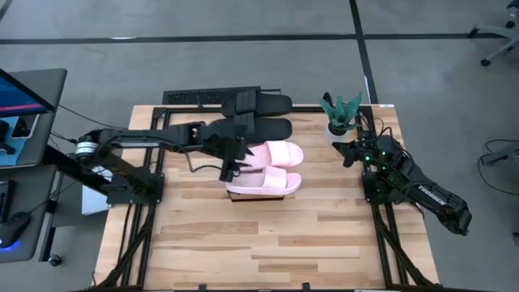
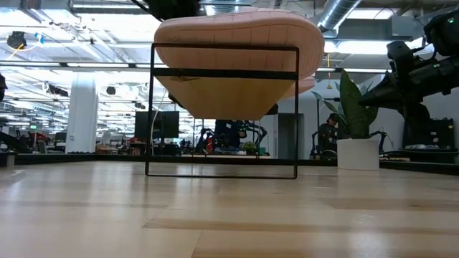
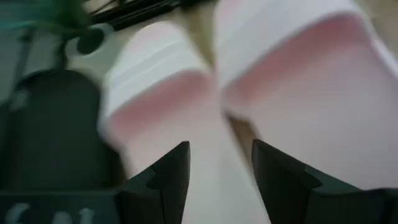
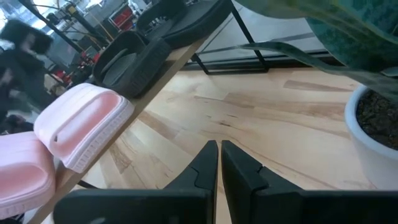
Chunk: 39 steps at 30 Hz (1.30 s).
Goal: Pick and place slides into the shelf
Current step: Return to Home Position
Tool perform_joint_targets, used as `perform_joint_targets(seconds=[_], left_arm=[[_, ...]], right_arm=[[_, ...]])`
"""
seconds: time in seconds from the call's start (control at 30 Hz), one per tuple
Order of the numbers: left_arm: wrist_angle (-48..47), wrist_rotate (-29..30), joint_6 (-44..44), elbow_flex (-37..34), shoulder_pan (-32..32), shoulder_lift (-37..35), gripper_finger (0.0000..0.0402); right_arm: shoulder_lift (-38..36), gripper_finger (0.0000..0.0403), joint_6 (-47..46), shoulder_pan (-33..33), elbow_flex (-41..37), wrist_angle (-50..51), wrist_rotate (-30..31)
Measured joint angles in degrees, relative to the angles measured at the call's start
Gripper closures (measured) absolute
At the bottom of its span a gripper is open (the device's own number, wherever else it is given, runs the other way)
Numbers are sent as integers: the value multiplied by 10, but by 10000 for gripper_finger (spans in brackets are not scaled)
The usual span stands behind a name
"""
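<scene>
Shelf report: holds all four now, black slides toward the far edge of the table, pink slides right beside them on the nearer end. Packed side by side, probably to fit both pairs on one plank. Left gripper right over the pink slides, fingers apart, gripping nothing, so reads as let go and ready to back off. Right gripper by the potted plant at the far right corner, fingers together, empty, parked out of the way.
</scene>
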<state>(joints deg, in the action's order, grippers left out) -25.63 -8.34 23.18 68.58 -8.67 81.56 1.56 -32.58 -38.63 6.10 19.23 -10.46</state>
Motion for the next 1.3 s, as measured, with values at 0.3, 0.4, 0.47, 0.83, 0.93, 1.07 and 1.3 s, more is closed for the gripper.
perform_joint_targets(seconds=[0.3,0.4,0.47,0.83,0.93,1.07,1.3], left_arm=[[-50,87,-58,0,-26,-192,239],[-42,88,-117,0,-39,-257,239],[-42,88,-156,0,-44,-291,239],[60,-19,-357,-110,25,-344,239],[125,-1,-382,-175,56,-369,239],[181,31,-412,-266,91,-418,239],[218,95,-426,-389,129,-523,239]], right_arm=[[0,390,0,0,0,0,0],[-1,390,0,0,0,0,0],[-1,390,0,0,0,0,0],[-1,390,0,0,0,0,0],[-1,390,0,0,0,0,0],[-1,390,0,0,0,0,0],[-1,390,0,0,0,0,0]])
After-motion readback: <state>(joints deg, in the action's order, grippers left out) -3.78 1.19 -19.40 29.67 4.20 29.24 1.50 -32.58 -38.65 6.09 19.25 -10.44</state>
